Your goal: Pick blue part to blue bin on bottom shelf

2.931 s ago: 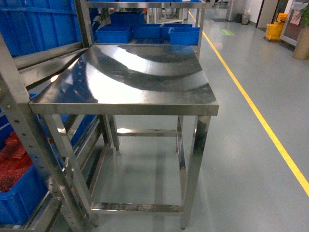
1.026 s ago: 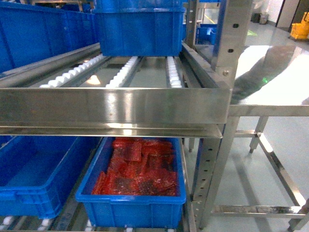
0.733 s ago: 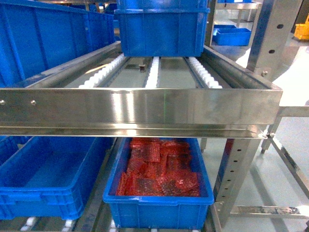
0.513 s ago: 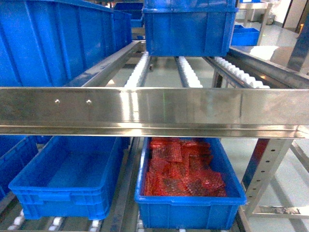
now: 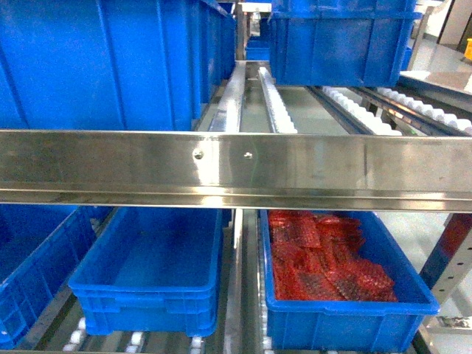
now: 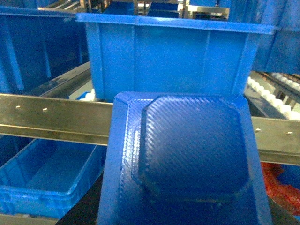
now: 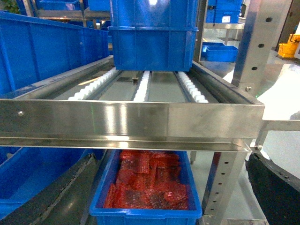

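Nearest, in left wrist view, blue part [image 6: 187, 154]: dark blue, flat-faced, rounded-corner slab with fine woven texture, filling the frame at 6 o'clock, close against the left pincer; pincer partly open, most likely holding it. Right pincer: only dark edges in view, wide open. Beyond, steel front rail [image 5: 236, 169]. Below it, on bottom shelf [image 5: 240, 295], blue bin [image 5: 147, 276] at 7 o'clock, red-bag crate [image 5: 335, 295] at 5 o'clock. Compared with half a second earlier, both crates sit further right in head view.
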